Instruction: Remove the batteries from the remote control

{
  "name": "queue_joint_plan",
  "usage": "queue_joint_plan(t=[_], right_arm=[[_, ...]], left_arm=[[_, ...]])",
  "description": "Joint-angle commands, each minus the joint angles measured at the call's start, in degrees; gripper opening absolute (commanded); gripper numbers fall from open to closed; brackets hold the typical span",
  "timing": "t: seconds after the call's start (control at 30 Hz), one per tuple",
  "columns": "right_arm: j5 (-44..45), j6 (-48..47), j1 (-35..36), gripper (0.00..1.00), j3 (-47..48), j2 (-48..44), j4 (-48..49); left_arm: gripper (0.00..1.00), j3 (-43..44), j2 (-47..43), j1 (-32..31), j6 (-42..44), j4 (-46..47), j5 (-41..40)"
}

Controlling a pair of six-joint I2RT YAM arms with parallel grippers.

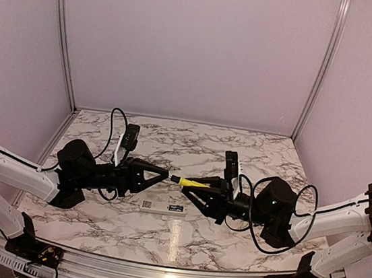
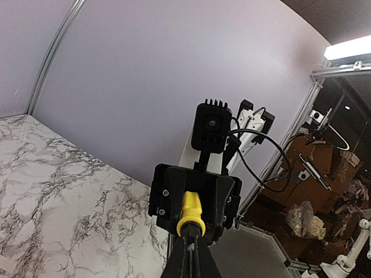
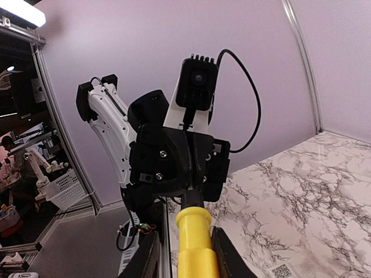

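The remote control [image 1: 163,207] is a slim white bar lying flat on the marble table, with a QR mark at its left end and dark batteries in an open compartment near its right end. Its QR mark also shows in the right wrist view [image 3: 282,271]. The batteries are in view. Both grippers hover above it, facing each other, with a yellow-handled screwdriver [image 1: 193,182] between them. My left gripper [image 1: 167,174] is shut on the screwdriver's dark shaft [image 2: 194,246]. My right gripper [image 1: 194,184] is around the yellow handle [image 3: 194,243], jaws parted, with a gap on one side.
The marble table [image 1: 238,152] is ringed by lilac walls and a metal rail along the near edge [image 1: 169,276]. Black cables loop off both wrists. A small white strip [image 2: 6,265] lies at the left wrist view's lower left edge.
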Motion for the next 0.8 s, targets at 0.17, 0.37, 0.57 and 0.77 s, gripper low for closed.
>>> queue_joint_plan(t=[0.17, 0.37, 0.57, 0.77], right_arm=[[-0.2, -0.5, 0.2, 0.28, 1.7, 0.1, 4.2], [-0.2, -0.8, 0.2, 0.30, 2.2, 0.4, 3.5], [-0.1, -1.6, 0.2, 0.31, 2.8, -0.3, 1.6], [-0.4, -2.3, 0.2, 0.29, 3.9, -0.4, -0.8]], left_arm=[[0.00, -0.4, -2.4, -0.3, 1.6, -2.3, -1.2], [0.00, -0.4, -2.7, -0.3, 1.9, -2.7, -1.4], [0.00, -0.4, -3.1, -0.4, 2.3, -3.6, -1.4], [0.00, -0.3, -3.1, -0.4, 2.6, -4.2, -1.5]])
